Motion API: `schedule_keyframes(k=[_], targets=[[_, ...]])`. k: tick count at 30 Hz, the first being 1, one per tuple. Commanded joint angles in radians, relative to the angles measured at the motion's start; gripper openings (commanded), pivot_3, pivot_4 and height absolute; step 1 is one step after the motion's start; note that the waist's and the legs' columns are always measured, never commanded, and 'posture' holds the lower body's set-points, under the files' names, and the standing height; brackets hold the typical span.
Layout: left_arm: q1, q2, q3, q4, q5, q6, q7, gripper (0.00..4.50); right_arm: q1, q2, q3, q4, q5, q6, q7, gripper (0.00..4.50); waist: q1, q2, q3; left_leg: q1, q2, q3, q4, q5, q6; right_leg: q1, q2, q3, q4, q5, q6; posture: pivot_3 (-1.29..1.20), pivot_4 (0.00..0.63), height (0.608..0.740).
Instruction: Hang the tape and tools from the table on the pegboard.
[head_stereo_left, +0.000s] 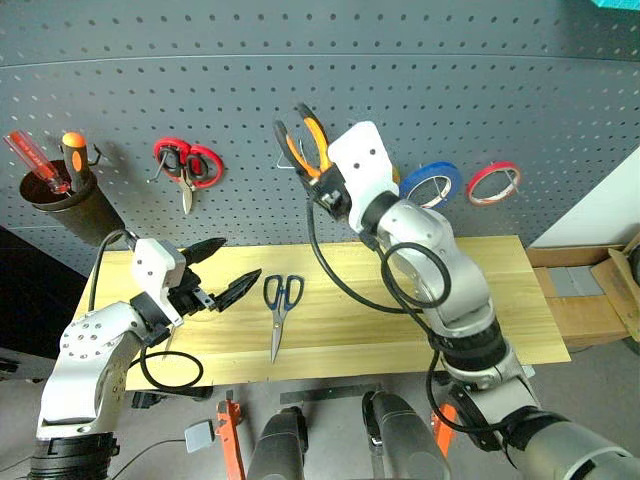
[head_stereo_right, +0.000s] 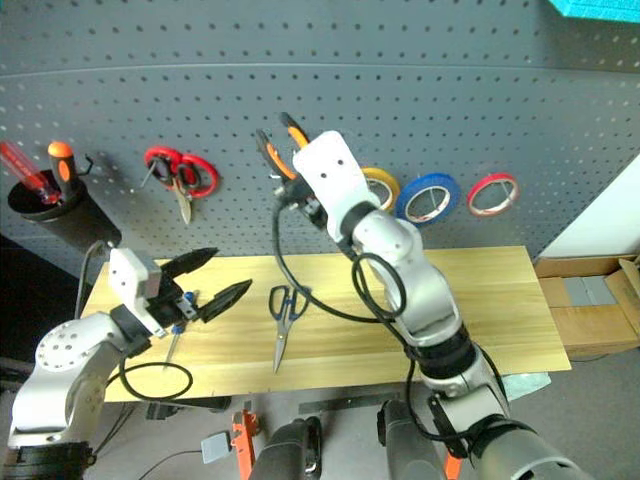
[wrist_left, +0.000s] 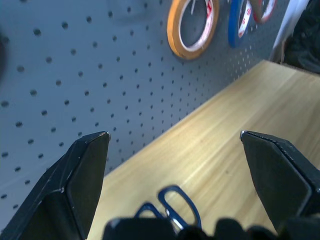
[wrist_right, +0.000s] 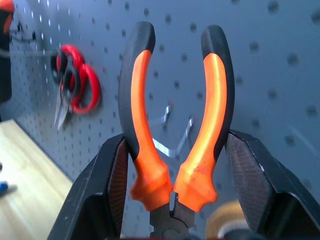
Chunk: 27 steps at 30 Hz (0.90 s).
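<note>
Right tool (wrist_right: 172, 195) clamped on needle-nose pliers (wrist_right: 175, 115), handles up, raised before pegboard (head_stereo_left: 420, 110) near metal hook (wrist_right: 175, 132). Left tool (head_stereo_left: 222, 272) spread apart above tabletop (head_stereo_left: 500, 300). Dark-handled scissors (head_stereo_left: 280, 305) flat on tabletop; blue tape (head_stereo_left: 432, 184) hanging on pegboard.

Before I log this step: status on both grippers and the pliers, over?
Right gripper shut on pliers, handles up at the pegboard, near a metal hook. Left gripper open, empty. Blue-handled scissors on table. Nothing blocking.
</note>
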Motion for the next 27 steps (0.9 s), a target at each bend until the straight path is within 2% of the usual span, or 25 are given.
schedule_keyframes(k=[1, 5, 12, 23, 27], targets=[[-0.007, -0.006, 0.017, -0.034, -0.02, -0.007, 0.007, 4.5, -0.095, 0.043, -0.028, 0.056, 0.007, -0.115, -0.025, 2.54, 0.0, 0.0, 0.003, 0.0, 0.0, 0.0, 0.0, 0.0, 0.0, 0.0, 0.0, 0.0, 0.0, 0.0, 0.0, -0.1, 0.294, 0.74], [-0.003, -0.011, 0.01, -0.039, -0.017, -0.005, 0.004, 4.5, -0.205, 0.085, -0.045, 0.198, 0.01, -0.233, -0.035, 2.54, 0.0, 0.001, 0.007, -0.001, 0.0, 0.0, 0.0, 0.0, 0.0, -0.001, 0.0, 0.0, 0.0, 0.0, 0.0, -0.09, 0.294, 0.74], [-0.006, -0.018, 0.005, -0.051, -0.013, -0.004, 0.01, 4.5, -0.312, 0.139, -0.071, 0.354, 0.021, -0.376, -0.046, 2.54, 0.012, 0.0, 0.009, -0.002, 0.0, -0.001, 0.0, 0.0, 0.0, -0.002, -0.001, -0.001, 0.0, 0.0, -0.001, -0.07, 0.284, 0.74], [-0.037, -0.02, -0.012, -0.044, -0.001, -0.011, 0.014, 4.5, -0.373, 0.153, -0.082, 0.613, -0.013, -0.692, -0.076, 2.54, 0.017, -0.001, 0.01, -0.003, 0.0, -0.001, 0.0, 0.0, 0.0, -0.003, -0.002, -0.001, 0.0, 0.0, -0.001, -0.04, 0.284, 0.74], [-0.039, -0.02, -0.018, -0.039, 0.001, -0.017, 0.014, 4.5, -0.379, 0.153, -0.087, 0.661, -0.009, -0.748, -0.081, 2.54, 0.017, -0.003, 0.011, -0.003, 0.0, -0.001, -0.001, 0.0, 0.0, -0.003, -0.002, -0.001, 0.0, 0.0, -0.001, -0.04, 0.286, 0.74]])
